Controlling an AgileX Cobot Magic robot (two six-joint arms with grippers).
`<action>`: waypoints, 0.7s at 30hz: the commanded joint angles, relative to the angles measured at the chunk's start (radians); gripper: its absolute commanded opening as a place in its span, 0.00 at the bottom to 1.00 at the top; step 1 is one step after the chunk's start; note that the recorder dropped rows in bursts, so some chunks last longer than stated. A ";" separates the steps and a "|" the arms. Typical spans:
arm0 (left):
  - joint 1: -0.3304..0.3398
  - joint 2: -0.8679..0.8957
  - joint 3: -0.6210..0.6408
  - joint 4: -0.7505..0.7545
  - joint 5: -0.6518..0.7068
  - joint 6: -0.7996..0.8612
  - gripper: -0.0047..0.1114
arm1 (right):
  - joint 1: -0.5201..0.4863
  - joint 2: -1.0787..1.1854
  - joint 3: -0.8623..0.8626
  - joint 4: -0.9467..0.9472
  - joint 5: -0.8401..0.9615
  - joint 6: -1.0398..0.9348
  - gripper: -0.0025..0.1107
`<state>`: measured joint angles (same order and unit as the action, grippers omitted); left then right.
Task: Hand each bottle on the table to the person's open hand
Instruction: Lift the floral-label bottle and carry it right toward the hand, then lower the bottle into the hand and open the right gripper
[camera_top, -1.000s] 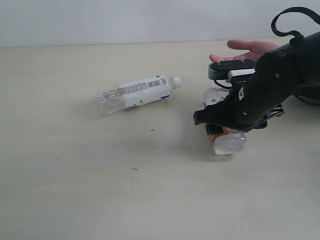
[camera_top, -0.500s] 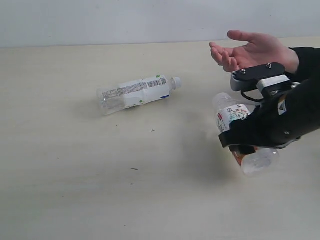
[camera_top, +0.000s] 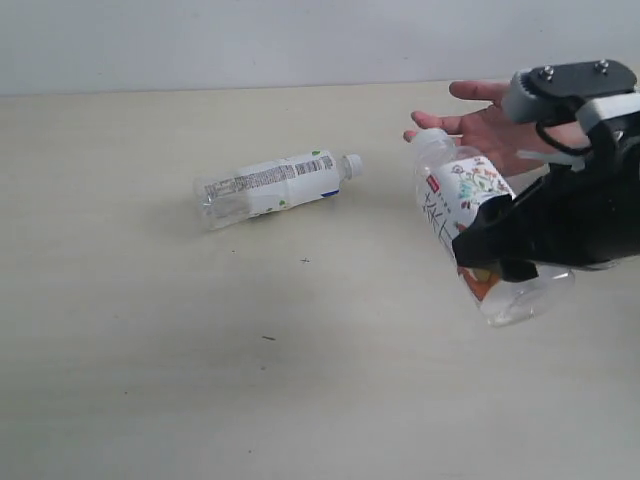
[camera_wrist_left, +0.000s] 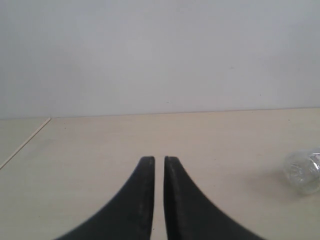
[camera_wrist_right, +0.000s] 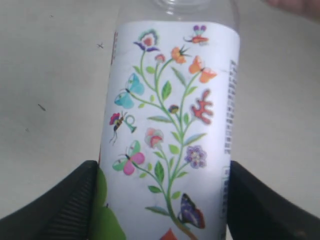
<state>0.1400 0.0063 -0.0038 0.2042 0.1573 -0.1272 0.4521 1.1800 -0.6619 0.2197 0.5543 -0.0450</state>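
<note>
My right gripper (camera_top: 497, 256) is shut on a clear bottle (camera_top: 462, 195) with a white flower-and-butterfly label, held off the table (camera_top: 150, 350). The bottle tilts, its neck close to the person's open hand (camera_top: 487, 127) at the back right. In the right wrist view the label (camera_wrist_right: 170, 100) fills the space between the fingers of the right gripper (camera_wrist_right: 162, 186), and the hand (camera_wrist_right: 296, 6) shows at the edge. A white-label bottle (camera_top: 272, 186) lies on its side at mid table. My left gripper (camera_wrist_left: 159, 160) is shut, empty, well above the table.
A pale wall (camera_top: 250, 40) runs behind the table's far edge. In the left wrist view the end of a clear bottle (camera_wrist_left: 302, 171) lies on the table off to one side. A few dark specks (camera_top: 268, 338) dot the tabletop.
My right gripper has lifted the flower-label bottle off the table and carried it right and up, towards the hand. The white-label bottle has not moved.
</note>
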 joint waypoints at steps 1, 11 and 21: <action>0.003 -0.006 0.004 -0.003 -0.010 0.000 0.12 | 0.001 -0.027 -0.099 -0.078 0.074 0.011 0.02; 0.003 -0.006 0.004 -0.003 -0.010 0.000 0.12 | 0.001 -0.024 -0.338 -0.387 0.245 0.250 0.02; 0.003 -0.006 0.004 -0.003 -0.010 0.000 0.12 | -0.087 0.154 -0.383 -0.396 0.263 0.249 0.02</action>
<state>0.1400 0.0063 -0.0038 0.2042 0.1573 -0.1272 0.3806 1.2882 -1.0389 -0.1710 0.8285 0.2033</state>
